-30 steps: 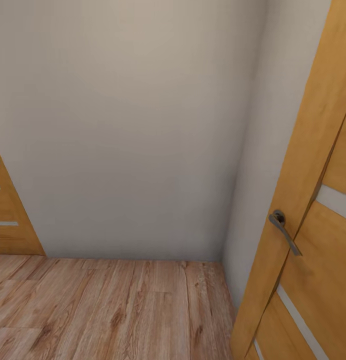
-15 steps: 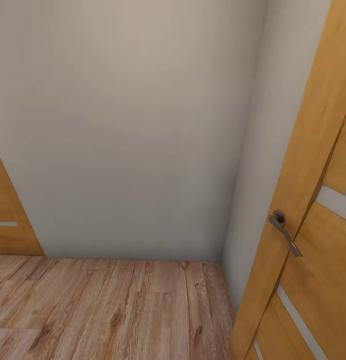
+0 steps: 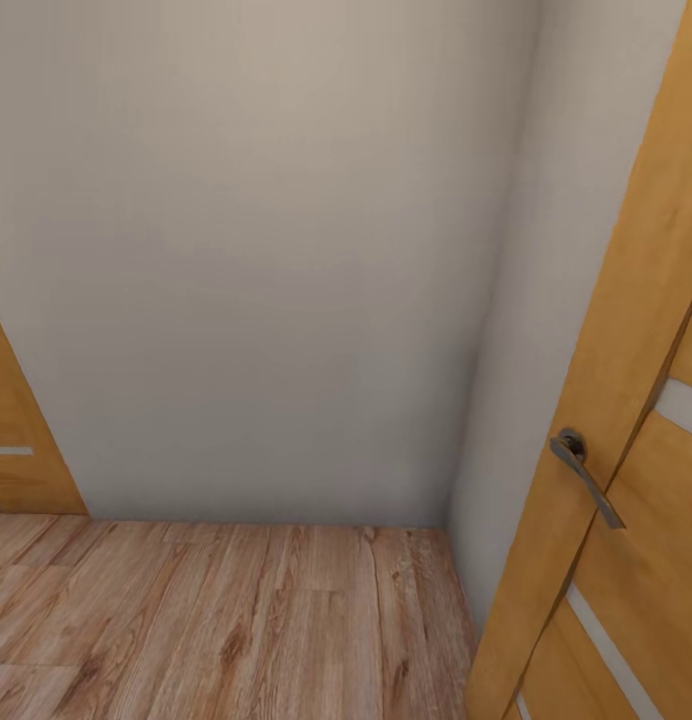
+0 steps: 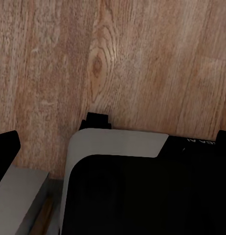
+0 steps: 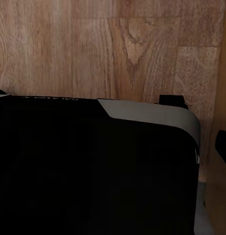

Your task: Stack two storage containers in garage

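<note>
The head camera faced a plain pale wall [image 3: 256,260] that met a second wall at a corner on the right. Light wood plank flooring [image 3: 216,620] ran along the near edge up to the foot of that wall. On the right, close to the camera, stood an orange-brown wooden door [image 3: 626,420] with pale inset strips and a grey lever handle [image 3: 586,470] angled downward. At the far left edge a second door [image 3: 11,440] of the same wood and strips showed as a narrow slice, with a dark knob at its edge.

The left wrist camera looked down on wood planks [image 4: 117,58] with a clear knot in the grain, and on the black and grey body of the robot's base [image 4: 142,186] below. The right wrist camera showed the same kind of planks [image 5: 108,49] above the dark base [image 5: 93,166], with a strip of orange wood along one edge.

Whether the grippers' jaws were wide or closed could not be told. Where the two red-orange bins were could not be told either.
</note>
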{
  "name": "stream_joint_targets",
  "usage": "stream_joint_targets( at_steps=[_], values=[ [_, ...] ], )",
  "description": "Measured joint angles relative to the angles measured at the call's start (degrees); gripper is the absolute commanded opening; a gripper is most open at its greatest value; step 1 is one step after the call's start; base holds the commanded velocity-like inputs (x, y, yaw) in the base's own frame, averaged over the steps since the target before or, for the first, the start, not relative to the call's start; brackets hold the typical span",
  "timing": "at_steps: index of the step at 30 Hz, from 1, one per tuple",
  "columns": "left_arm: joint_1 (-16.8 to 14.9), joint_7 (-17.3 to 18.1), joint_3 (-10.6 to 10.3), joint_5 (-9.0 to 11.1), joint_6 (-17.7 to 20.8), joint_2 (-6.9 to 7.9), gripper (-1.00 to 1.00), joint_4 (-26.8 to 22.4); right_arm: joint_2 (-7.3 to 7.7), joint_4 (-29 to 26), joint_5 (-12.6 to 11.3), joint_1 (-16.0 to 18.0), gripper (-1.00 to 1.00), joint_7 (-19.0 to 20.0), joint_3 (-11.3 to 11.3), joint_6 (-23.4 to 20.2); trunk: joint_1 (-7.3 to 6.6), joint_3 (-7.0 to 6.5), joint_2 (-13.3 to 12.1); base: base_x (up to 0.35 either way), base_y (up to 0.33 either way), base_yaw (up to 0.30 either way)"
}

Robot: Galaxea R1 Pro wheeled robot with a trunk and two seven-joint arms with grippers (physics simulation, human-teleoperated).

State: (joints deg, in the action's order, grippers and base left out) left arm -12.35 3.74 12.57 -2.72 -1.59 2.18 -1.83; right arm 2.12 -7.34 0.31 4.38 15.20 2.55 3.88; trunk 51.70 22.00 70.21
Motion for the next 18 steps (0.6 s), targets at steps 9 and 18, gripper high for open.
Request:
stream_joint_targets(
  at_steps=[9, 18],
  values=[
    [0.0, 0.0, 0.0, 0.0, 0.0, 0.00, 1.00, 0.0, 0.04, 0.0, 0.0, 0.0, 1.00, 0.0, 0.0, 0.0, -0.01, 0.00, 0.0, 0.049, 0.001, 0.000],
    [0.0, 0.0, 0.0, 0.0, 0.0, 0.00, 1.00, 0.0, 0.03, 0.0, 0.0, 0.0, 1.00, 0.0, 0.0, 0.0, 0.00, 0.00, 0.0, 0.033, 0.000, 0.000]
  ],
)
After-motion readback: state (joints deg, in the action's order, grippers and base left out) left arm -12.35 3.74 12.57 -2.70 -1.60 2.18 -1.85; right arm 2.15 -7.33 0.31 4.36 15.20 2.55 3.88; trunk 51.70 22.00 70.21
